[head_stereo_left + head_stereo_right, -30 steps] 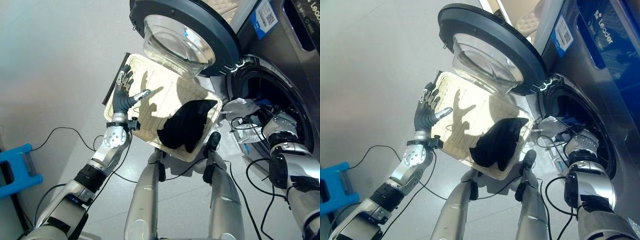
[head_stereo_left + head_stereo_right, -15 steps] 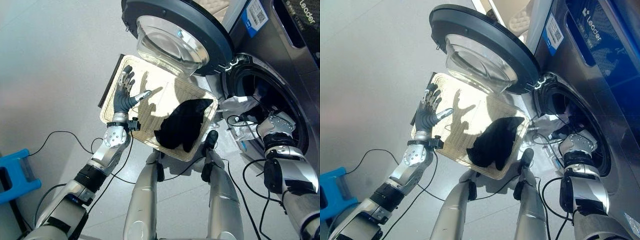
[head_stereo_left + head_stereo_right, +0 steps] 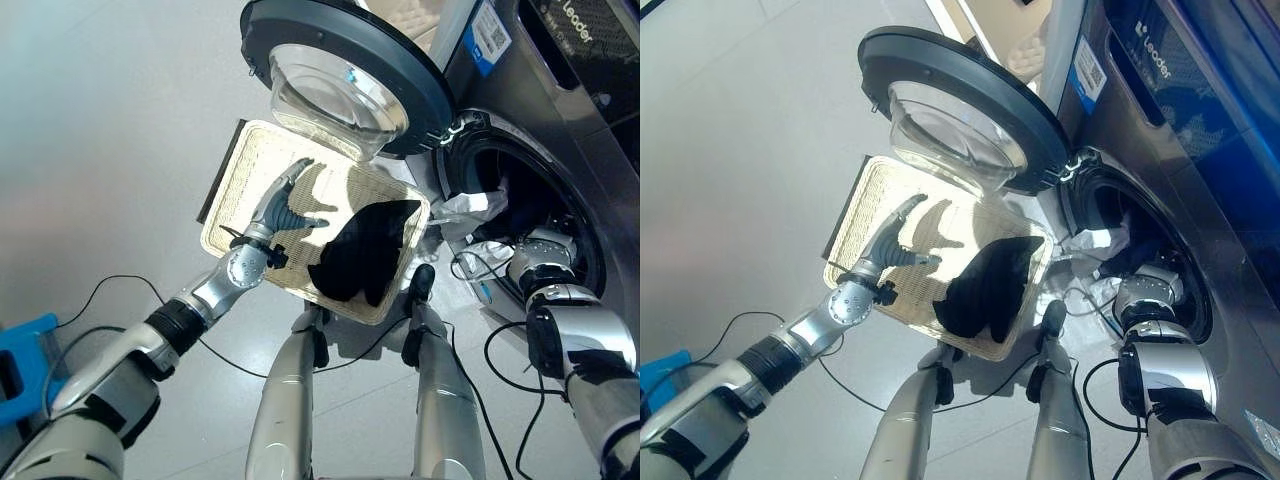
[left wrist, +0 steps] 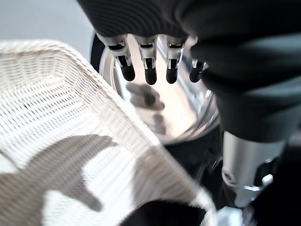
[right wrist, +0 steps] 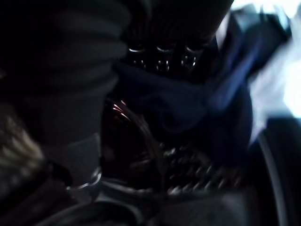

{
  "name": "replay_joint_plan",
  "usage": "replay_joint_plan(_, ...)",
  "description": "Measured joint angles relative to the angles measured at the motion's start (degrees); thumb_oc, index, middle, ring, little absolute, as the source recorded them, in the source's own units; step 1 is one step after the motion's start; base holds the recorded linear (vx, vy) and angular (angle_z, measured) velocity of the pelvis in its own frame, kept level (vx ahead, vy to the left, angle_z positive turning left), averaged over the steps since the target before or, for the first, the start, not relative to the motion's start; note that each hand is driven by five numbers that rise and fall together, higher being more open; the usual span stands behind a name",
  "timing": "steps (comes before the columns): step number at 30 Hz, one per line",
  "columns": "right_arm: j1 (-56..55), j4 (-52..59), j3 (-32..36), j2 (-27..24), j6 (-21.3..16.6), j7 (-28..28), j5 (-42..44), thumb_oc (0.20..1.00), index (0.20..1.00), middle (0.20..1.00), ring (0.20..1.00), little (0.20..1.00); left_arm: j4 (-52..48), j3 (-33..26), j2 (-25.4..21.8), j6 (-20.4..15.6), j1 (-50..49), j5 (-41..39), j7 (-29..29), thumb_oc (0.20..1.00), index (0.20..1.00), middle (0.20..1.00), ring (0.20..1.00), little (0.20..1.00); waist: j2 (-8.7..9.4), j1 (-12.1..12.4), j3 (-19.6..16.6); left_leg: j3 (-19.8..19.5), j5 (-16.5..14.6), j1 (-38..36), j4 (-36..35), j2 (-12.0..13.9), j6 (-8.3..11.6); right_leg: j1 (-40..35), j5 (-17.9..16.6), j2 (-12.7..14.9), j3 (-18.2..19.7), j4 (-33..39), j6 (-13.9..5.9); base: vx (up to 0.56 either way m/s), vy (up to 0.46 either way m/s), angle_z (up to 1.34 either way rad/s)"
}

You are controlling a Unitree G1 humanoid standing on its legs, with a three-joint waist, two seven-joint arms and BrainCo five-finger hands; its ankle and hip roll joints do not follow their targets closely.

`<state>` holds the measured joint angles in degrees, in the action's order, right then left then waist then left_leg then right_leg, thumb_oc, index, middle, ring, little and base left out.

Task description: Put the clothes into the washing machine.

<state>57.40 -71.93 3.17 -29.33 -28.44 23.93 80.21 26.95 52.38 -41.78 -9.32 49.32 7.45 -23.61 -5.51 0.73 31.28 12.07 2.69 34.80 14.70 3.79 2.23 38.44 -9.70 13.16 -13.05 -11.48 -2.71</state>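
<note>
A black garment [image 3: 365, 250] lies at the near right end of a pale wicker basket [image 3: 240, 190] on the floor in front of the washing machine [image 3: 560, 110]. My left hand [image 3: 283, 205] hovers open over the basket's middle, a short way left of the garment, its straight fingers [image 4: 148, 66] aimed at the round door [image 3: 340, 60], which stands wide open. My right arm goes into the drum opening [image 3: 520, 190], where my right hand [image 5: 160, 56] is against dark blue cloth [image 5: 188, 108]. White cloth [image 3: 478, 205] hangs at the opening's lip.
The open door's glass bowl [image 3: 335, 95] overhangs the basket's far end. A dark flat board [image 3: 213, 172] sticks out under the basket's left side. A blue stool [image 3: 20, 355] stands on the grey floor at the lower left.
My left hand has dropped from upright at the basket's left rim and stretched across the basket toward the black garment. The right arm stays in the drum. The camera has shifted.
</note>
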Motion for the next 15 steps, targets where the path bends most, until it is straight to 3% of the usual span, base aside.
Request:
replay_joint_plan(3, -0.17, -0.20, -2.14, 0.14, 2.25, 4.74, -5.58, 1.000, 1.000, 1.000, 1.000, 1.000, 2.61, 3.18, 0.44, 0.98, 2.88, 5.73, 1.43, 1.000, 1.000, 1.000, 1.000, 1.000, -0.02, -1.05, -0.01, 1.32, -0.21, 0.29, -0.01, -0.04, -0.05, 1.03, -0.23, -0.04, 1.22, 0.18, -0.14, -0.01, 0.080, -0.16)
replay_joint_plan(6, -0.50, -0.24, -2.11, 0.78, 3.68, 5.49, -5.99, 1.000, 1.000, 1.000, 1.000, 1.000, 5.15, 4.33, 1.58, 1.40, 4.58, 8.69, 2.92, 1.000, 1.000, 1.000, 1.000, 1.000, -0.05, -1.84, 0.00, 1.93, -0.32, 1.02, 0.00, 0.13, -0.02, 2.05, -0.91, -0.33, 1.75, 0.63, 0.32, 0.00, 0.059, -0.12)
replay_joint_plan(13, -2.38, 0.62, -5.74, 4.88, 5.38, 1.20, -2.80, 1.000, 1.000, 1.000, 1.000, 1.000, 11.78, 8.22, 5.33, 0.47, 6.91, 17.24, 6.33, 1.000, 1.000, 1.000, 1.000, 1.000, -0.12, -4.73, -0.05, 3.65, -0.93, 0.83, -0.37, 0.82, 0.40, 3.15, -1.06, -1.33, 3.40, 0.88, 0.43, -0.01, 0.066, -0.13)
replay_joint_plan(15, -3.92, 4.01, -6.44, 5.55, 5.90, -0.11, -2.38, 1.000, 1.000, 1.000, 1.000, 1.000, 12.88, 12.48, 5.05, -0.38, 8.59, 21.59, 6.43, 1.000, 1.000, 1.000, 1.000, 1.000, -0.15, -4.57, -0.07, 3.94, -0.89, 0.79, -0.67, 0.74, 0.36, 3.37, -1.06, -1.29, 3.61, 0.89, 0.43, -0.01, 0.088, -0.05)
